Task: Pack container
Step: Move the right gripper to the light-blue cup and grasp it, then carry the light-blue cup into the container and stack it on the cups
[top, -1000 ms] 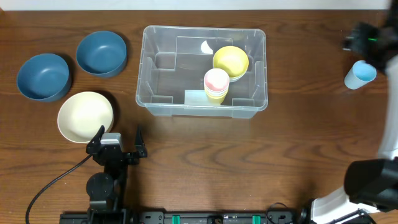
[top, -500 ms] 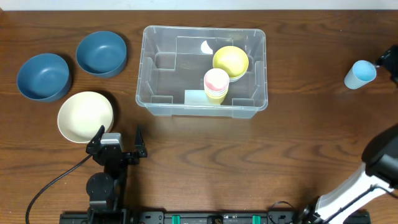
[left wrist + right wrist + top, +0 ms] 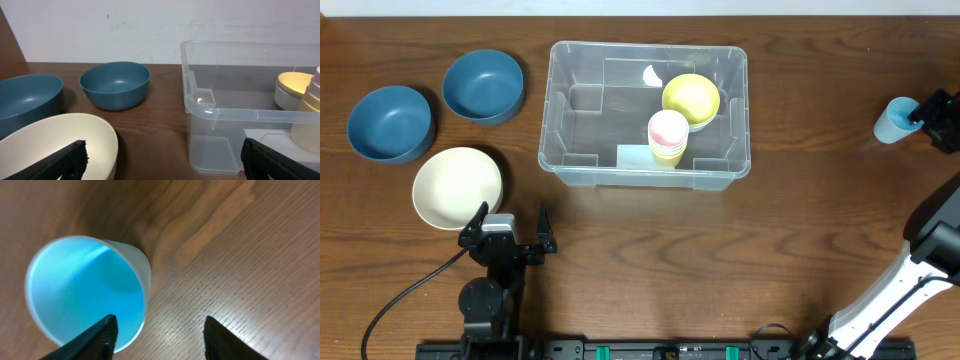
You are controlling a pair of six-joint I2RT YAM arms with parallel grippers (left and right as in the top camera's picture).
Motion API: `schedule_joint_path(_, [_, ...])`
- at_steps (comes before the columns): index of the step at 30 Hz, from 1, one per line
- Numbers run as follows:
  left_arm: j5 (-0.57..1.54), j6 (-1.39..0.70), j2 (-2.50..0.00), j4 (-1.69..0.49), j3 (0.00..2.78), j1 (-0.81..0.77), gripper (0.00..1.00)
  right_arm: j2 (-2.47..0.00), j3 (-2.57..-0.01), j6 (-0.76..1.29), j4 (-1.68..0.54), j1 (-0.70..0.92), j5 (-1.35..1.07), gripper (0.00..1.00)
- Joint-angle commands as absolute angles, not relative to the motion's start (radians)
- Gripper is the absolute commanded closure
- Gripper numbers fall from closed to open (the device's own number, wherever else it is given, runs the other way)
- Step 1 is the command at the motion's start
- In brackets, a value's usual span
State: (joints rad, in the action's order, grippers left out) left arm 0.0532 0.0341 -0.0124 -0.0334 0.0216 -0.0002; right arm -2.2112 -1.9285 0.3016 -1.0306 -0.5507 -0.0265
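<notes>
From overhead I've got the container at top centre of the frame, long side running L-R on the wood table. Inside it, toward the right half, sit a yellow bowl and, just below it in frame, a cup stack w/ a pink one on top.

R gripper is at the far right edge, right up against a light blue cup that stands well apart from the container. Wrist cam: R gripper jaws are partway open. The left-hand finger overlaps the cup's lower rim; the other finger is over bare wood w/ a clear gap to the cup wall. Not clamped on anything I can see. Can't tell if that finger actually touches the rim.

L gripper is at lower left, jaws wide, holding nothing. On its own cam the L gripper fingers only show in the bottom corners. Cream bowl is lower left, two blue bowls behind it, and the container's corner to the right.

Overhead, the cream bowl lies just up-left of the L gripper, and the blue bowls are in the upper left.
</notes>
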Motion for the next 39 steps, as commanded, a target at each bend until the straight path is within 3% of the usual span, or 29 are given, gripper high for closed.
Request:
schedule_joint_path(1, [0.056, 0.047, -0.011, -0.067, 0.004, 0.006, 0.02, -2.248, -1.913, 0.298, -1.036, -0.546, -0.015, 0.50])
schedule_joint_path(6, [0.056, 0.048, -0.011, -0.067, 0.004, 0.006, 0.02, -2.280, -1.910, 0.298, -1.037, -0.541, -0.015, 0.64])
schedule_joint_path(10, [0.056, 0.047, -0.011, -0.067, 0.004, 0.006, 0.02, -2.281, -1.909, 0.298, -1.040, -0.535, -0.015, 0.98])
schedule_joint_path(17, [0.056, 0.048, -0.011, -0.067, 0.004, 0.006, 0.02, -2.226, -1.910, 0.276, -1.103, -0.500, -0.041, 0.99])
schedule_joint_path(23, [0.056, 0.047, -0.011, -0.067, 0.004, 0.006, 0.02, -2.067, -1.910, 0.199, -1.131, -0.395, -0.203, 0.99])
schedule_joint_path(32, [0.056, 0.047, -0.011, -0.067, 0.004, 0.006, 0.02, -1.779, -1.910, 0.201, -1.129, -0.002, -0.177, 0.99])
schedule_joint_path(39, [0.056, 0.047, -0.011, -0.067, 0.004, 0.006, 0.02, -1.798, -1.910, 0.247, -1.097, 0.300, -0.090, 0.99])
